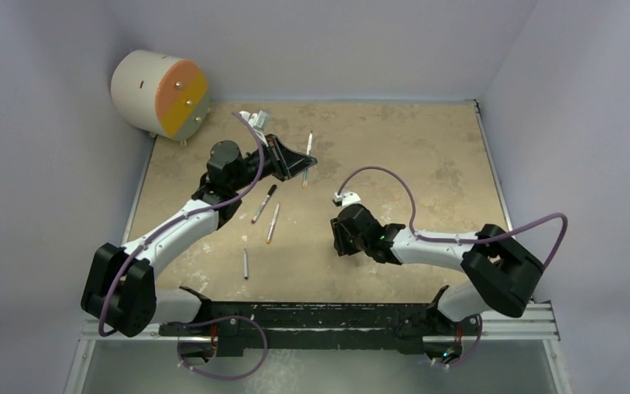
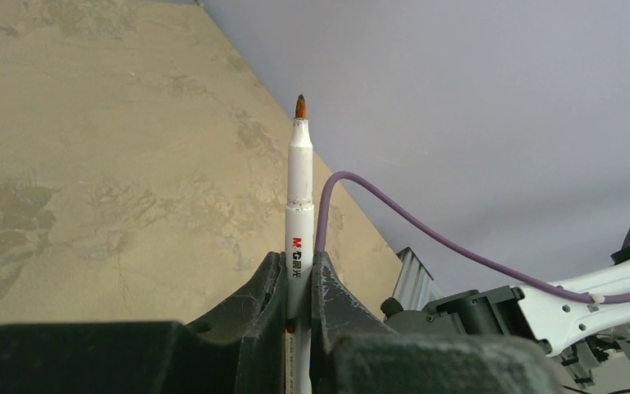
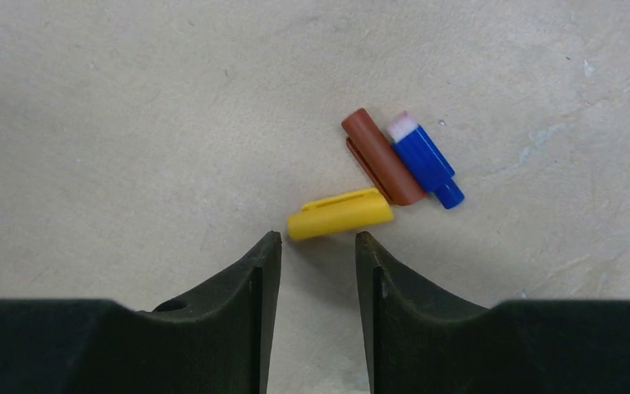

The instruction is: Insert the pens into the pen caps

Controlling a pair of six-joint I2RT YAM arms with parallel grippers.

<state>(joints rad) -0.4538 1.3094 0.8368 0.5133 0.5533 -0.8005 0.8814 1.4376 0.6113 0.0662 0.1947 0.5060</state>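
Left pincer (image 2: 298,271) pinching brown-tipped pen (image 2: 299,180) above worktop (image 2: 90,164). Right pincer (image 3: 317,246) spread, yellow cap (image 3: 340,213) at 12 o'clock, brown cap (image 3: 376,154) and blue cap (image 3: 425,160) at 1. Step: cap pickup; next likely needs yellow cap gripped, mouth aligned to tip.

Table (image 3: 90,123) looks like matt, mottled beige stone, a bit rough. The yellow cap (image 3: 340,213), brown cap (image 3: 381,156) and blue cap (image 3: 425,160) are smooth plastic with a slight sheen. Pen (image 2: 299,189) is smooth white plastic, semi-glossy, with a felt-looking tip. Fingers (image 3: 246,312) are matt black, kinda grainy and scuffed. Purple cable (image 2: 321,215) has a smooth rubbery jacket.
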